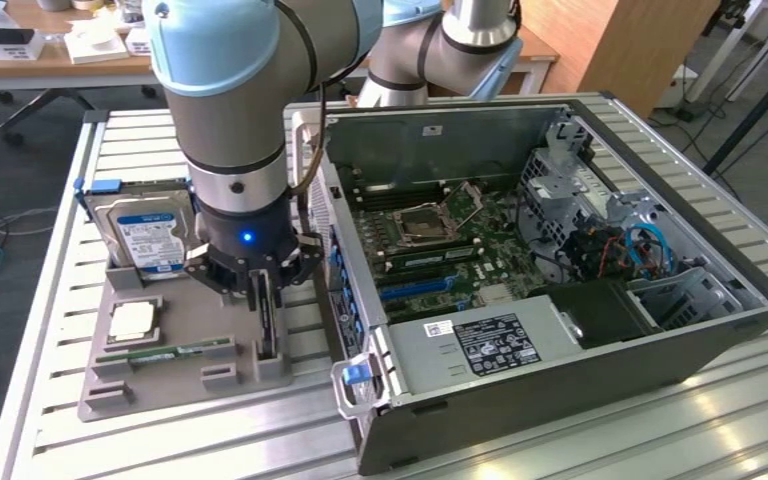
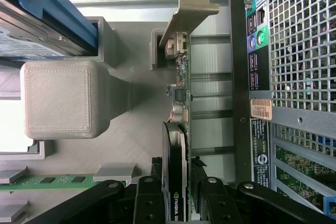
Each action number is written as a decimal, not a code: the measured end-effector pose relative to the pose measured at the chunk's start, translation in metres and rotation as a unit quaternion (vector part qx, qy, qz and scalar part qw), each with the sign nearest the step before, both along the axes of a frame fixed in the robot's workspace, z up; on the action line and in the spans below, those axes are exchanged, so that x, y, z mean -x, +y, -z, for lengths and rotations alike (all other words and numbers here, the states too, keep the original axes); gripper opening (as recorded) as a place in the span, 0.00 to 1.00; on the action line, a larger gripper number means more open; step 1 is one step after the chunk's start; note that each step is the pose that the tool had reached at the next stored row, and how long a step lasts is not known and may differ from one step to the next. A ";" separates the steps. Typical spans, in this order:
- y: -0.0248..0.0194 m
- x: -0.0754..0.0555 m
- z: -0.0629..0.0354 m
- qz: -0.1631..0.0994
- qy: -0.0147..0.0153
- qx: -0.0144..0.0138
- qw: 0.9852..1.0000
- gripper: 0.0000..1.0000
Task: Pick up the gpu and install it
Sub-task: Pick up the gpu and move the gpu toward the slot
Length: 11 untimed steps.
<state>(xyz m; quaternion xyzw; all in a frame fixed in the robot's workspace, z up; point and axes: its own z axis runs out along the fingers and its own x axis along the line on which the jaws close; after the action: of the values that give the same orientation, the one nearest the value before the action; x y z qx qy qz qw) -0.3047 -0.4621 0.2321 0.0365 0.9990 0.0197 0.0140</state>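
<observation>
**Pincer closed on the gpu in its tray slot**

The gpu (image 1: 268, 330) (image 2: 179, 98), a thin flat expansion card with a dark black face and a silver metal bracket at one end, stands on its long edge in a slotted holder of the grey plastic parts tray (image 1: 157, 385) (image 2: 131, 119). It has not been lifted out; its lower edge sits in the holder. The black pincer (image 1: 264, 290) (image 2: 176, 163) of the arm has the card between its two fingers (image 2: 149, 198). In the wrist view one finger lies against the black face and the other against the circuit-board side, so the pincer is gripping the card.

The tray lies on the slatted aluminium worktop (image 1: 598, 440) (image 2: 210, 77), just beside the open dark-grey computer case (image 1: 491, 400) (image 2: 299, 51), on the exterior view's left of it. The card's slot is at the tray edge nearest the case, and the card runs parallel to the case's perforated back panel.

The tray also carries a boxy silver hard drive with a blue-white label (image 1: 148, 235) (image 2: 31, 35), propped upright at the far end. A square silver processor chip (image 1: 133, 320) lies flat, and a narrow green memory stick (image 1: 157, 353) (image 2: 47, 181) lies in its own holder. Inside the case are a green motherboard (image 1: 424, 230) and a silver power supply box (image 1: 484, 340).
</observation>
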 end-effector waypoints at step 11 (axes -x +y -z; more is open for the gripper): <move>-0.0001 -0.001 0.0000 0.000 0.000 0.000 1.000 0.35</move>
<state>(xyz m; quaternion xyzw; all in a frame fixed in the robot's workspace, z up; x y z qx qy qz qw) -0.3041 -0.4622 0.2322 0.0365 0.9990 0.0197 0.0140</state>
